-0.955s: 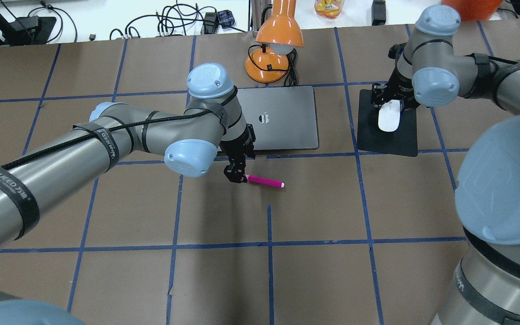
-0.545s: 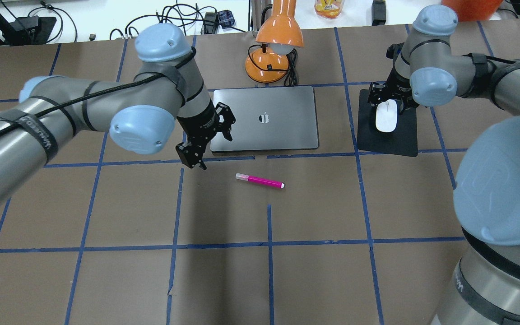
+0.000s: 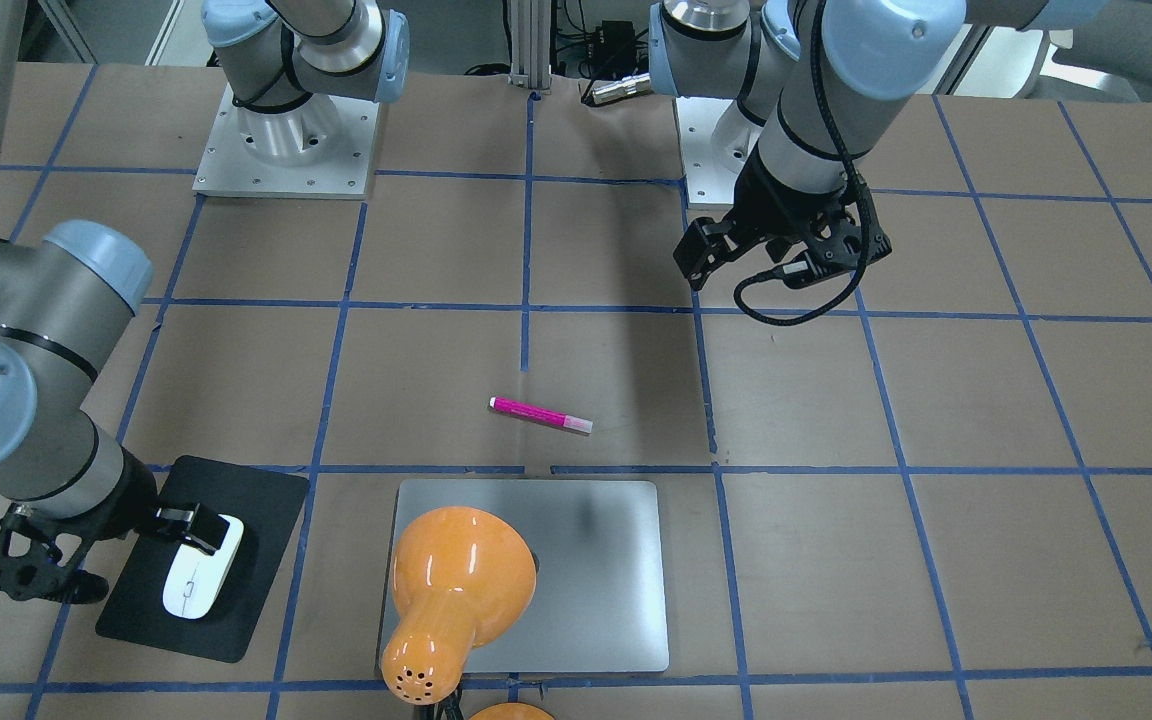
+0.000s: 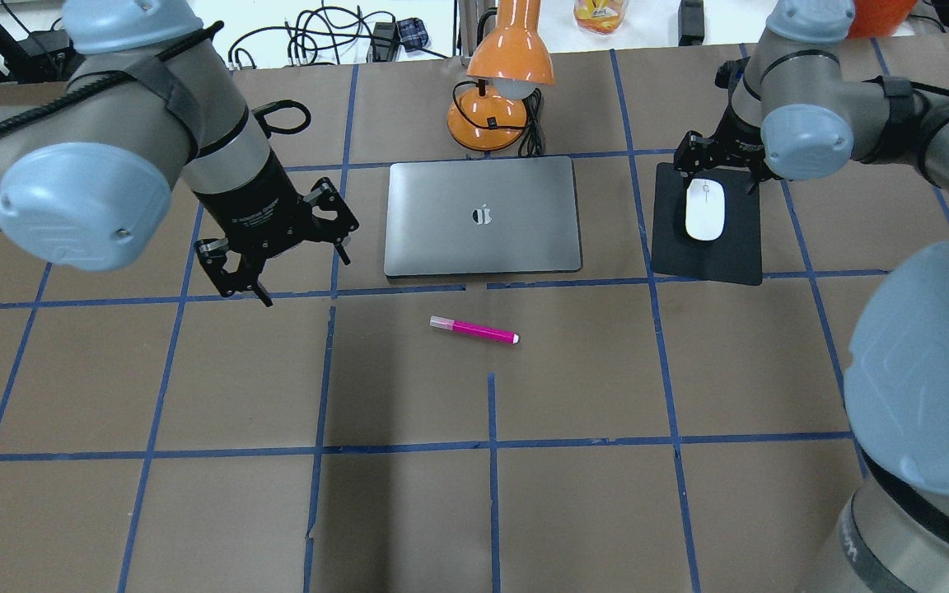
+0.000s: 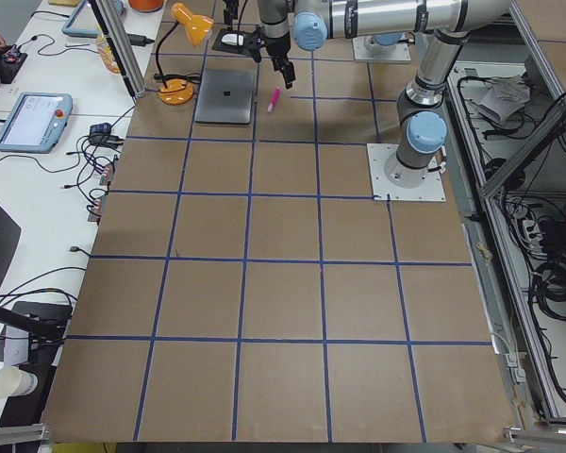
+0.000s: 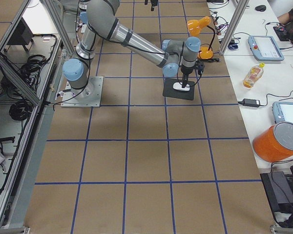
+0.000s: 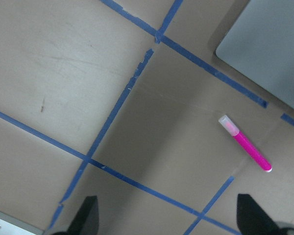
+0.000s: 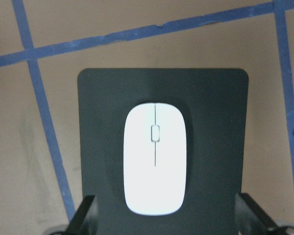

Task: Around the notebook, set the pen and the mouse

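Observation:
The pink pen (image 4: 474, 331) lies flat on the table, alone, just in front of the silver notebook (image 4: 483, 216). My left gripper (image 4: 242, 287) hangs open above the table to the left of the notebook. Its wrist view shows the pen (image 7: 245, 149) and a notebook corner (image 7: 269, 44) well ahead of the spread fingertips. The white mouse (image 4: 705, 209) rests on a black pad to the right of the notebook. My right gripper (image 4: 722, 169) hovers open over the mouse's far end, and the mouse (image 8: 155, 165) lies free well below the wide fingers.
The black pad (image 4: 709, 255) sits a short gap right of the notebook. An orange desk lamp (image 4: 499, 91) stands right behind the notebook. In the front-facing view its shade (image 3: 456, 580) covers part of the notebook. Cables run along the far table edge.
My left gripper let go of the pen's end, rose and swung away to the left. My right gripper drew back from the mouse, which now lies straight on the pad.

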